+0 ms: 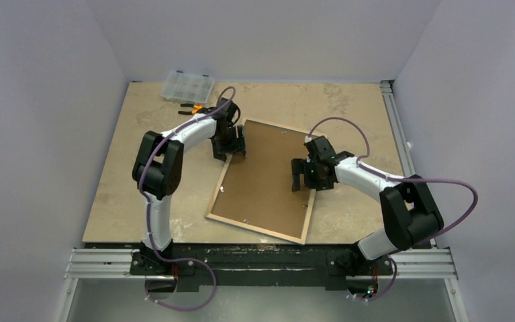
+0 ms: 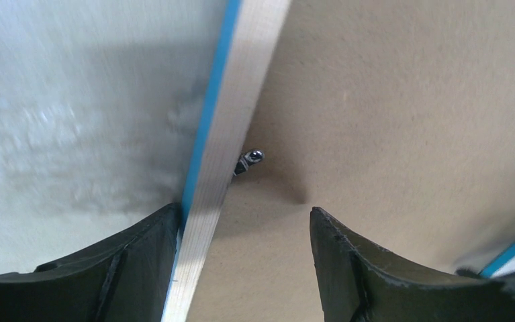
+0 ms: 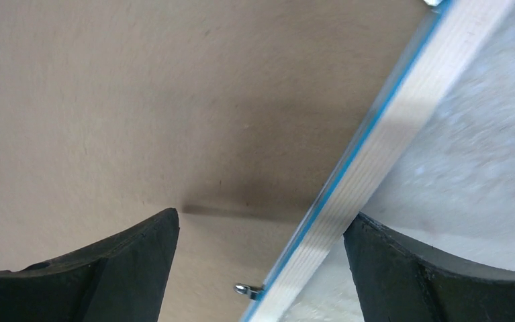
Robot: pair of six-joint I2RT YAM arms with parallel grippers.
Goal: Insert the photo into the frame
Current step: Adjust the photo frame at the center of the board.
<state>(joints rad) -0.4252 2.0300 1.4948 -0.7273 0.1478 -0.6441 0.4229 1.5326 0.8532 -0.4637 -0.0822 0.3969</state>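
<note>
From my screens, the frame [image 1: 254, 229] lies flat on the worktop [image 1: 127, 188] with its pale wood back up, turned at a slant. A brown backing board [image 1: 261, 178] fills the opening inside the frame. The left hand [image 1: 233, 153] is low at the frame's left rail, near its far corner. Its fingers are spread, one outside the rail by the thin blue edge and the other over the board, and they pinch nothing. A small metal clip [image 2: 249, 159] sticks out from the inner side of that rail, just ahead of the fingers. The right hand [image 1: 303, 180] sits at the frame's right rail, about halfway along. It is also spread wide and straddles the rail without holding it. A clear compartment box [image 1: 187, 85] sits beyond the frame's far left corner.
</note>
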